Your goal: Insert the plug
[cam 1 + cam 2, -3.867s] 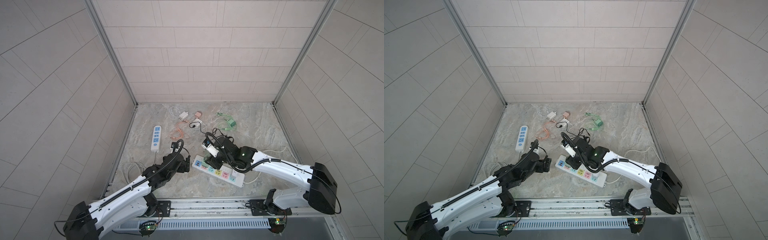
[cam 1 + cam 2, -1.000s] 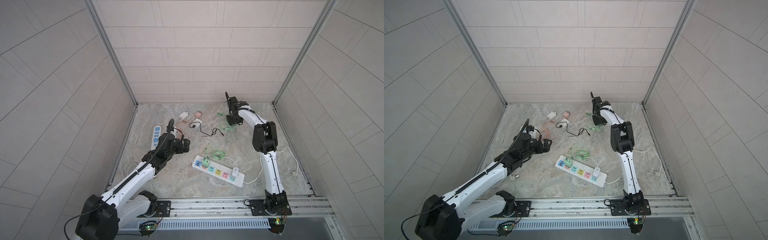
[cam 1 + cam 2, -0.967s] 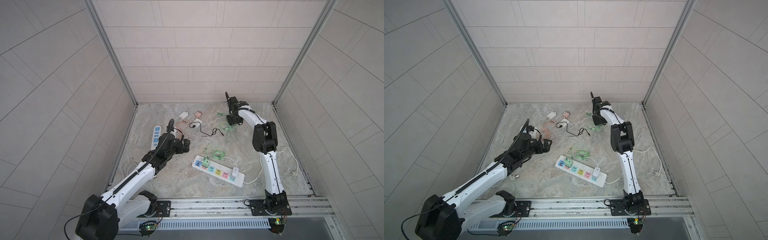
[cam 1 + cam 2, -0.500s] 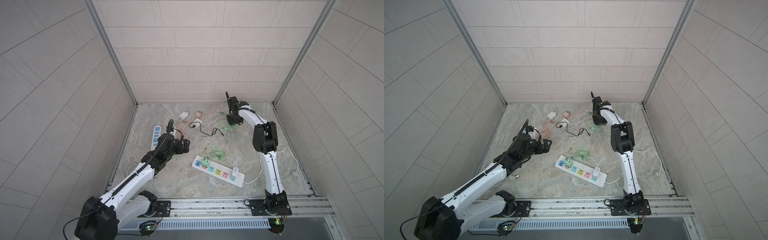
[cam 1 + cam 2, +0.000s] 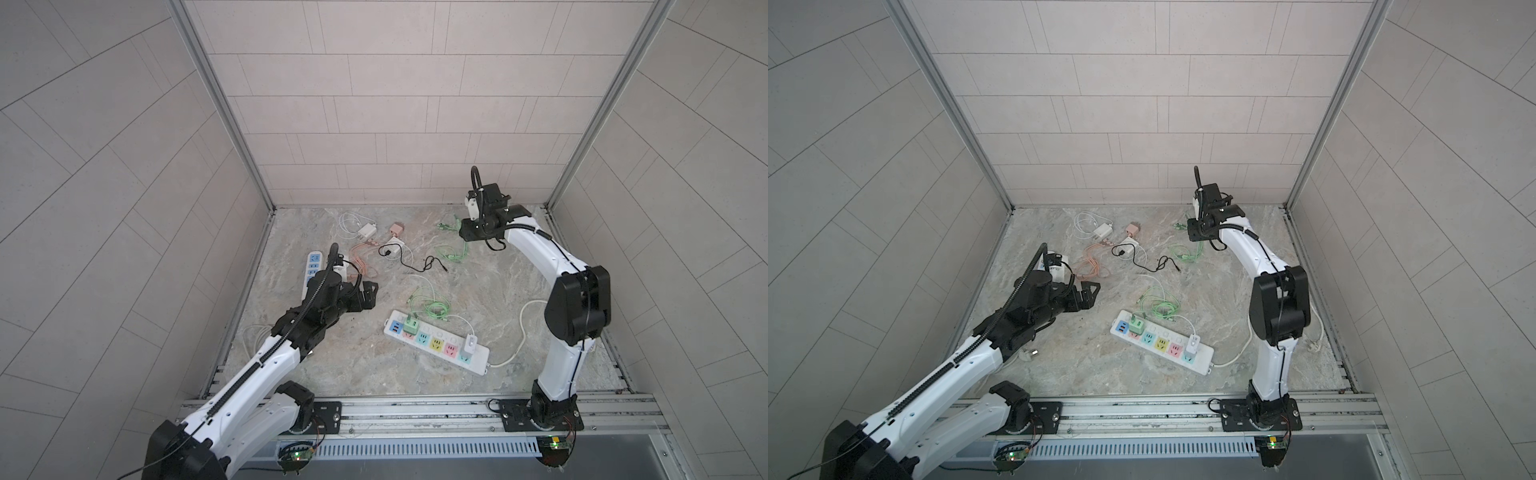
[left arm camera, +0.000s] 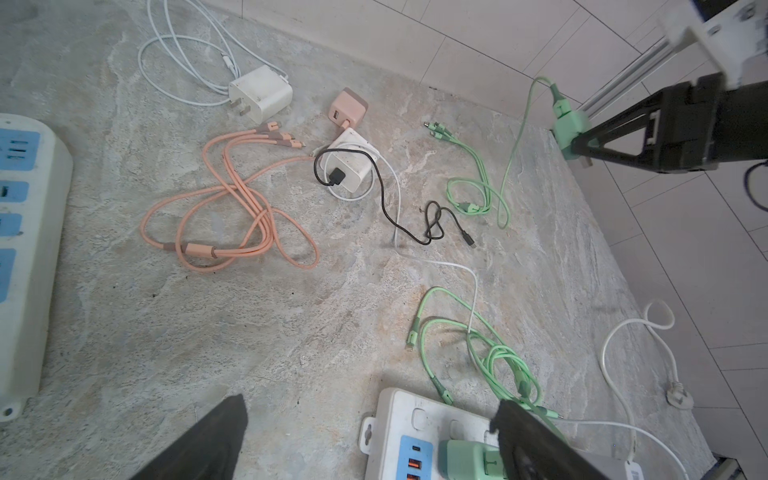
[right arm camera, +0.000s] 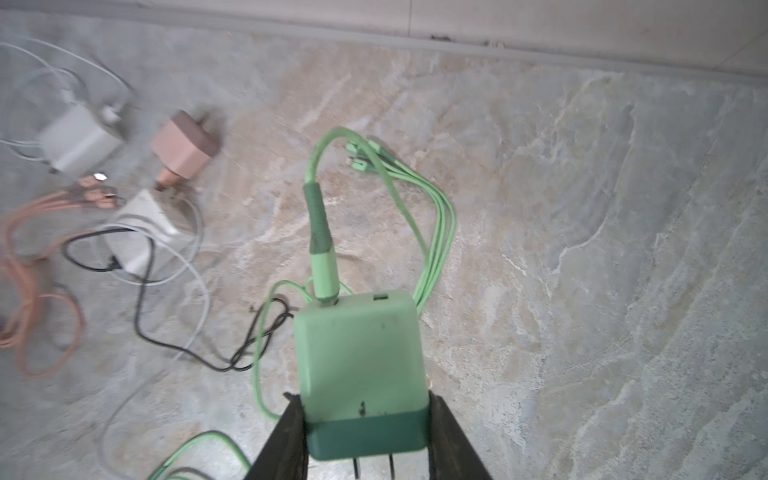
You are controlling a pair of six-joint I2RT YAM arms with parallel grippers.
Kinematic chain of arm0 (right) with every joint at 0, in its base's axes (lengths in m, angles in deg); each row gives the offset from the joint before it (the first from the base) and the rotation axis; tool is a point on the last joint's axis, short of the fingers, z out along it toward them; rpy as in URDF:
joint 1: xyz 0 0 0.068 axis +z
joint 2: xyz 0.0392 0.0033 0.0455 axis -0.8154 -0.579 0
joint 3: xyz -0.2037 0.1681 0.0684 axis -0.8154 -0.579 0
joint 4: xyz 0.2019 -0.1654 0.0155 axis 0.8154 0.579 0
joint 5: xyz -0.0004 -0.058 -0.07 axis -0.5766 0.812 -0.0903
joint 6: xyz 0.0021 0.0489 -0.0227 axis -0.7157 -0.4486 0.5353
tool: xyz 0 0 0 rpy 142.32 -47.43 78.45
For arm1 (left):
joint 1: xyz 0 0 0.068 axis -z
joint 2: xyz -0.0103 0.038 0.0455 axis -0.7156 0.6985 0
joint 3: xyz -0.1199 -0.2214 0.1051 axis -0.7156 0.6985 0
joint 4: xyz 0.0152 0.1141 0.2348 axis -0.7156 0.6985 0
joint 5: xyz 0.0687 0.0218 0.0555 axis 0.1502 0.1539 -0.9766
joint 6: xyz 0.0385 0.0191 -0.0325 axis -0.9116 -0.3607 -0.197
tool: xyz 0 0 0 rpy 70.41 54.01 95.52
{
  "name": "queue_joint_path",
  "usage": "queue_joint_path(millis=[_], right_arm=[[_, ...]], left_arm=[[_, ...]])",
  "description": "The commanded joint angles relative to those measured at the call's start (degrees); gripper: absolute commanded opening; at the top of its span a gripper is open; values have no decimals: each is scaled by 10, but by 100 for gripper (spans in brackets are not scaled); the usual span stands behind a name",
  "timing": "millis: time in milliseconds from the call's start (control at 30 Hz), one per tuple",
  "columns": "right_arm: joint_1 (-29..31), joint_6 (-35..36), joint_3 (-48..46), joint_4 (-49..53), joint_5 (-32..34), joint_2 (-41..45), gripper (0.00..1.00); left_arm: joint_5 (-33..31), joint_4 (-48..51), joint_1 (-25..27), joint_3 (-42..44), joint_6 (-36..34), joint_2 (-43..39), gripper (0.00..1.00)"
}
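Right wrist view is showing the right gripper (image 7: pixel 361 405) clamped across the dark base of the green USB charger (image 7: pixel 359 353), with its prongs (image 7: pixel 374 467) pointing back toward the wrist and its green cable (image 7: pixel 320 237) trailing off the front face to the floor. In both top views I am seeing that charger held near the back wall, well apart from the white power strip (image 5: pixel 478 360) lying toward the front rail. The left gripper (image 5: pixel 369 292) is hanging spread wide and empty, between the small blue-socket strip (image 5: pixel 314 266) and the white one. The white strip is already carrying a second green charger (image 5: pixel 411 328) near one end and a white charger (image 5: pixel 469 344) toward the other; the coloured sockets between them are looking free. As I am judging it, the carry comes next. I am planning to turn the wrist until the prongs face down, line them up over one free socket, and press straight. The dragging cable may snag the black cable (image 5: pixel 415 266), so I am favouring a high, slow path. Pinning the strip with the left gripper should stop it sliding.
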Motion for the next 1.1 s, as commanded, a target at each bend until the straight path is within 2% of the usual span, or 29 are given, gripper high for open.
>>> queue_joint_path(millis=[0,133,267,400,667,1067], right_arm=[[22,-34,-70,-75,-60,48,11],[76,-77,-187,-171,-89,127,11],[133,-118,-286,-280,-68,180,12],[176,-150,-356,-383,-46,196,12],[219,-153,-383,-424,-26,187,12],[239,-145,-421,-486,-29,197,11]], left_arm=[[40,-23,-2,-12,5,-3,100],[88,-91,0,6,31,12,100],[121,-144,9,19,52,29,100],[130,-187,20,35,66,43,99],[148,-254,34,41,93,95,95],[162,-367,43,23,127,197,90]])
